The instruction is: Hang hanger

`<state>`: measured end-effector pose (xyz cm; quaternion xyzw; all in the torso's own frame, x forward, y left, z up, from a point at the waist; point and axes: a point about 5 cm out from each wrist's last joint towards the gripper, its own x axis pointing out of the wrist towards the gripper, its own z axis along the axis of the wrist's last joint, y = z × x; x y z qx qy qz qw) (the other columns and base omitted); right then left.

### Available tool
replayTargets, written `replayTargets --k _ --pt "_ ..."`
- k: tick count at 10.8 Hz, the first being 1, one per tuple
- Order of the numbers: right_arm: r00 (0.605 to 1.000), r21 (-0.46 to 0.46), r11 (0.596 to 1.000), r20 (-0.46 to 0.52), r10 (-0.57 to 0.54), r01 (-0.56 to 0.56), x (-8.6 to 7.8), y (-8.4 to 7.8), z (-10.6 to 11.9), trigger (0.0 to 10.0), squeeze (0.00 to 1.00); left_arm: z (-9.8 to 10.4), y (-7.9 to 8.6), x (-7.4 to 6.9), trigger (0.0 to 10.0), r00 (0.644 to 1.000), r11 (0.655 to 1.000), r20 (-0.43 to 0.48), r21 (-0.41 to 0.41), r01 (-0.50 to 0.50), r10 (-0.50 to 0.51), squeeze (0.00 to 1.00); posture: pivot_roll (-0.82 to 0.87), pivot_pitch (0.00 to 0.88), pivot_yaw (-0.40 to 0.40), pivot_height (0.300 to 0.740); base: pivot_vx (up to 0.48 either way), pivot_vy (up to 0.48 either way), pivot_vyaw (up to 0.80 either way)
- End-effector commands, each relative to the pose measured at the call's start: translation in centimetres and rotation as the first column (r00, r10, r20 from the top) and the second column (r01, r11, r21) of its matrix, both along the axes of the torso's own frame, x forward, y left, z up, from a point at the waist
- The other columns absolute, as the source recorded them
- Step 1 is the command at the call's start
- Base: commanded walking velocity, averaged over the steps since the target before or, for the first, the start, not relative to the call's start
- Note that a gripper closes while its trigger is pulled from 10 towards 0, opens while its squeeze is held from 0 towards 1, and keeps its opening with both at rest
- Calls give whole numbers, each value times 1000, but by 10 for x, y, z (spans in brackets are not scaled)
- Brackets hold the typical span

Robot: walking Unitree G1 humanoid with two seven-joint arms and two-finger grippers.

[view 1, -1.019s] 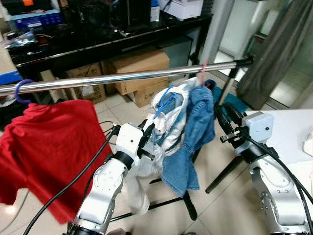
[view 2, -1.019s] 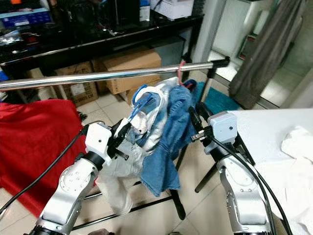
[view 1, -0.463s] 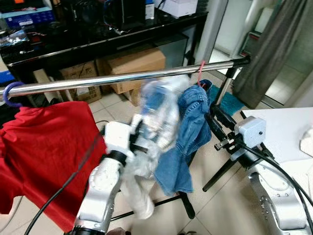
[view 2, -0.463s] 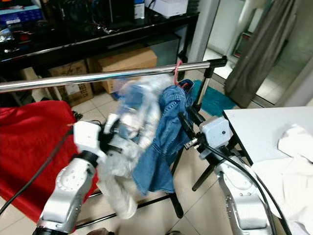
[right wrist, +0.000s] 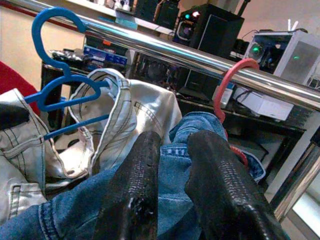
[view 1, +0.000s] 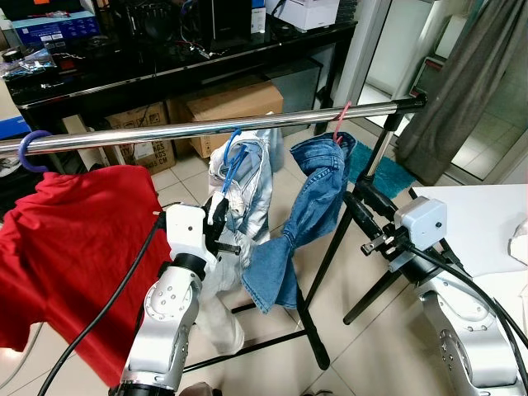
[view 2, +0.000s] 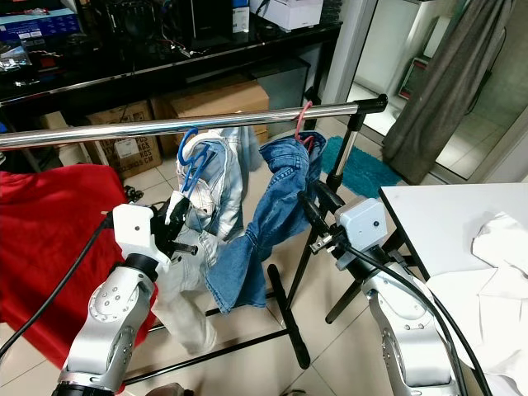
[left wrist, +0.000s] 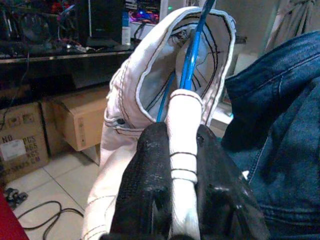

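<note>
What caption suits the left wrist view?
Left gripper pinches pale jeans on a blue hanger.

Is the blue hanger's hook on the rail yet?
Apart. In the right wrist view the blue hanger has its hook level with the rail and in front of it, not over it; the left gripper holds its jeans.

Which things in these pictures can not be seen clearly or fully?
- Blue hanger: its lower bar, head views and left wrist view, hidden inside the pale jeans.
- Pink hanger: its lower part, right wrist view, hidden by the dark jeans.
- Left gripper: what exactly it pinches, covered by pale cloth.
- Red shirt: cut by the left edge, head views.
- Rail: its left end, cut off.
</note>
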<state>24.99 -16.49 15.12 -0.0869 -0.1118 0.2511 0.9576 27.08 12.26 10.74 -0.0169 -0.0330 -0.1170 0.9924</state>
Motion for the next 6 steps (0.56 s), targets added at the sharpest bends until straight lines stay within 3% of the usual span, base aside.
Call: replayTargets --k 1,2,3,6 --pt "1000 1 1000 8 8 -8 0 0 2 10000 0 11 -5 3 0 998 1000 53 7 18 -19 0 65 5 -36 723 0 0 0" --pt "1000 2 1000 8 8 -8 0 1 1 10000 0 11 -7 4 3686 998 999 53 23 23 -24 0 65 4 -35 723 0 0 0" --pt "1000 4 1000 8 7 -7 0 1 1 10000 0 11 -7 4 10000 998 999 54 36 22 -24 0 65 4 -37 723 0 0 0" --pt "1000 1 1000 7 11 -11 1 1 2 10000 0 12 -2 5 10000 998 999 52 26 -21 20 0 69 7 -40 723 0 0 0"
